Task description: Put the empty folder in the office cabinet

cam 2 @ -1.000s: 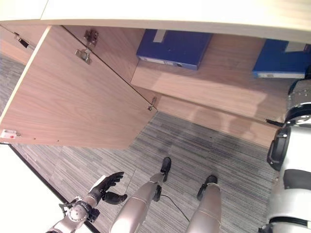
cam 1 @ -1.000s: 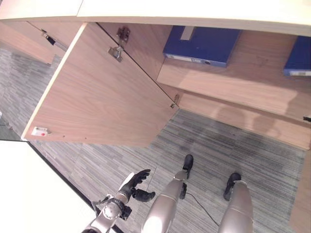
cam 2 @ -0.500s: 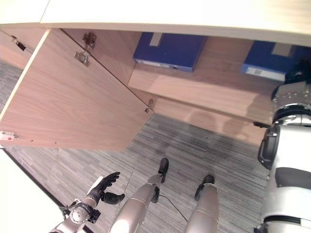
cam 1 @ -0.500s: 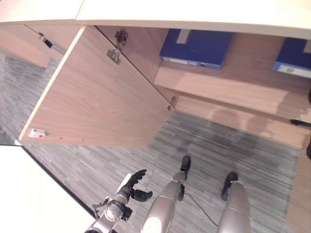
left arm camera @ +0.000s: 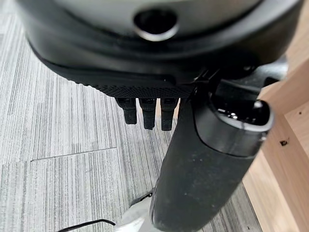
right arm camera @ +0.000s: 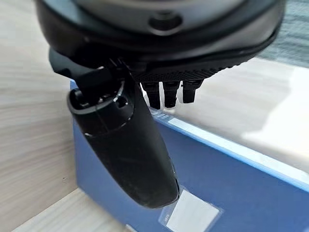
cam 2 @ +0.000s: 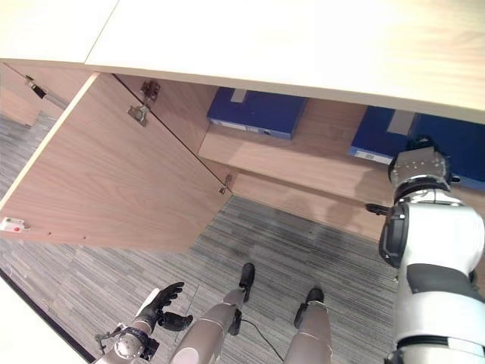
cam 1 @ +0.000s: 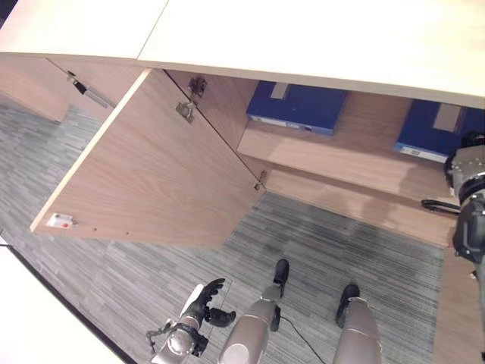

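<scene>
Folder (right arm camera: 231, 183), blue, lies on cabinet shelf (cam 2: 303, 163) just under right hand (right arm camera: 145, 159), fingers loose, holding nothing.

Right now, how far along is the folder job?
Done: cabinet door stands open, and one blue folder lies on the shelf. In hand: right hand is at the second blue folder, fingers straight. Left hand idles low, open. Left: withdraw.
</scene>
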Motion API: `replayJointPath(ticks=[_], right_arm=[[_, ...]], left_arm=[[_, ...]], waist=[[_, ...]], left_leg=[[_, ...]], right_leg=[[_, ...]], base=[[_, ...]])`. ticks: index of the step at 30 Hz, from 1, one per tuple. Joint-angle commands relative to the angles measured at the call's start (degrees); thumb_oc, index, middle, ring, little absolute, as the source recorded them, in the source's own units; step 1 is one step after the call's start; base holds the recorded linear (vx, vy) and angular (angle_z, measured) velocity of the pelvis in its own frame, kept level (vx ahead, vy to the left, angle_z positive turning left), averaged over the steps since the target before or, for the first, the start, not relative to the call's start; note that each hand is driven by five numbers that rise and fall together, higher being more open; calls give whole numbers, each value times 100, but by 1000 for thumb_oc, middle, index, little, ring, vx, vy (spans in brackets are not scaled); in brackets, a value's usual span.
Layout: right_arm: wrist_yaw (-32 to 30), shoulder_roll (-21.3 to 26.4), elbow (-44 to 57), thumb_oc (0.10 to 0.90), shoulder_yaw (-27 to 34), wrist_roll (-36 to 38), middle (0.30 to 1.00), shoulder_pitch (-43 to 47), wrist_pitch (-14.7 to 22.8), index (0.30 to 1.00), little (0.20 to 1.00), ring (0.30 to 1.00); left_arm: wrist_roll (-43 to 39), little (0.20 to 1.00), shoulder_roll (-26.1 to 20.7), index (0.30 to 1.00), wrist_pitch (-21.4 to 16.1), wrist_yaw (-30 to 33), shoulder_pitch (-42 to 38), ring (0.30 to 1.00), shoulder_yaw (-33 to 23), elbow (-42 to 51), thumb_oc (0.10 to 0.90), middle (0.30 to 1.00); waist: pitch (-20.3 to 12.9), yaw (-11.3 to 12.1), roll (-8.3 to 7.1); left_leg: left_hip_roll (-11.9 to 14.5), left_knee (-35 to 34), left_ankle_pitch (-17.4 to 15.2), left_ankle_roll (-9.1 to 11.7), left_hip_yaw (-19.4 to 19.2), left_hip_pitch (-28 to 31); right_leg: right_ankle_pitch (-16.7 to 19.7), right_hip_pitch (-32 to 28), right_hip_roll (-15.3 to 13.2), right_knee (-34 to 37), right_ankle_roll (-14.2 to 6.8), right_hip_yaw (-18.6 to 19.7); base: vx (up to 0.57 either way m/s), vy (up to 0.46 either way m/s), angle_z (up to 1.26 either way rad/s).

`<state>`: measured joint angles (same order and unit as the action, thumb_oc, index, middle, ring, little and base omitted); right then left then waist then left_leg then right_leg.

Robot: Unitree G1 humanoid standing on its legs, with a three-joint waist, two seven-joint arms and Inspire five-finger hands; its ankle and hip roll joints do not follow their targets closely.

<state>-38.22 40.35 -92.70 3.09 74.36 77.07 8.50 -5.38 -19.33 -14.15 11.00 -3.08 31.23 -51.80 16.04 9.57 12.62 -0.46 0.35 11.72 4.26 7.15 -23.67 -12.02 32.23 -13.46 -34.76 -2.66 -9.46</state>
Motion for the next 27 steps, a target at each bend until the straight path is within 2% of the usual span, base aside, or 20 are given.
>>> replayJointPath(ticks=[1, 12, 14, 17, 20, 21, 22, 23, 25, 26, 27], right_arm=[[-75, 318, 197, 800, -20, -329, 900, 89, 365, 900, 900, 900], [-148, -174, 395, 800, 234, -568, 900, -732, 464, 900, 900, 900], [-57, -499, 681, 800, 411, -435, 900, -1133, 698, 900, 900, 900], [-15, -674, 843, 800, 471, -403, 900, -1285, 814, 900, 900, 900], [94, -1108, 1350, 800, 414, -453, 900, -1542, 1051, 900, 900, 900], [158, -1455, 1855, 800, 319, -567, 900, -1865, 1229, 900, 900, 900], [146, -1468, 1874, 800, 320, -575, 900, -1880, 1233, 900, 900, 900], [260, -1822, 2889, 800, 75, -892, 900, -2382, 1454, 900, 900, 900], [521, -2125, 4479, 800, -200, -1390, 900, -3277, 1720, 900, 900, 900], [720, -2296, 5787, 800, -229, -1892, 900, -4349, 1902, 900, 900, 900], [679, -2321, 5872, 800, -231, -1935, 900, -4431, 1890, 900, 900, 900]], left_arm=[[-89, 900, -65, 900, -134, 243, -172, 900, -28, -426, 800, 900], [-112, 900, 87, 900, -133, 185, -38, 900, -71, -599, 800, 900], [-113, 900, 143, 900, -95, 167, -30, 900, -189, -760, 800, 900], [-81, 900, 156, 900, -98, 145, -14, 900, -207, -803, 800, 900], [-11, 900, 195, 900, -50, 109, 4, 900, -245, -906, 800, 900], [19, 900, 227, 900, -35, 97, 71, 900, -341, -972, 800, 900], [20, 900, 224, 900, -35, 97, 79, 900, -344, -972, 800, 900], [3, 900, 284, 900, 1, 79, 148, 900, -496, -1007, 800, 900], [8, 900, 363, 900, 48, 73, 228, 900, -709, -997, 800, 900], [48, 900, 387, 900, 73, 76, 393, 900, -924, -975, 800, 900], [53, 900, 384, 900, 74, 78, 427, 900, -917, -971, 800, 900]], waist=[[-133, 73, -21], [-317, 34, -90], [-414, -42, -153], [-440, -84, -196], [-461, -168, -284], [-474, -241, -356], [-473, -245, -358], [-457, -364, -428], [-400, -508, -502], [-395, -613, -531], [-420, -616, -533]], left_leg=[[529, 80, -1040, 470, 16, 676], [648, -379, -872, 507, -24, 1142], [643, -481, -806, 556, -64, 1292], [641, -493, -817, 556, -83, 1371], [660, -494, -841, 542, -125, 1493], [668, -500, -855, 538, -163, 1595], [668, -501, -856, 538, -163, 1603], [686, -510, -862, 537, -219, 1684], [711, -525, -866, 539, -286, 1735], [733, -533, -866, 542, -323, 1785], [733, -534, -867, 542, -320, 1792]], right_leg=[[-54, -1092, 64, 1010, -762, 438], [195, -1711, 181, 1803, -737, 312], [385, -2022, 195, 2281, -719, 239], [458, -2178, 217, 2449, -707, 232], [533, -2329, 248, 2570, -700, 270], [580, -2452, 266, 2681, -693, 291], [583, -2463, 266, 2688, -693, 290], [639, -2515, 276, 2740, -688, 324], [668, -2549, 301, 2796, -685, 359], [701, -2590, 302, 2846, -688, 348], [701, -2600, 303, 2848, -688, 344]], base=[[0, 0, 0], [2, -3, -4], [26, -7, -6], [0, 0, 0], [29, -6, -6], [39, -6, -8], [30, 2, -14], [11, 8, -10], [8, -4, -10], [5, -9, -12], [12, -11, -9]])
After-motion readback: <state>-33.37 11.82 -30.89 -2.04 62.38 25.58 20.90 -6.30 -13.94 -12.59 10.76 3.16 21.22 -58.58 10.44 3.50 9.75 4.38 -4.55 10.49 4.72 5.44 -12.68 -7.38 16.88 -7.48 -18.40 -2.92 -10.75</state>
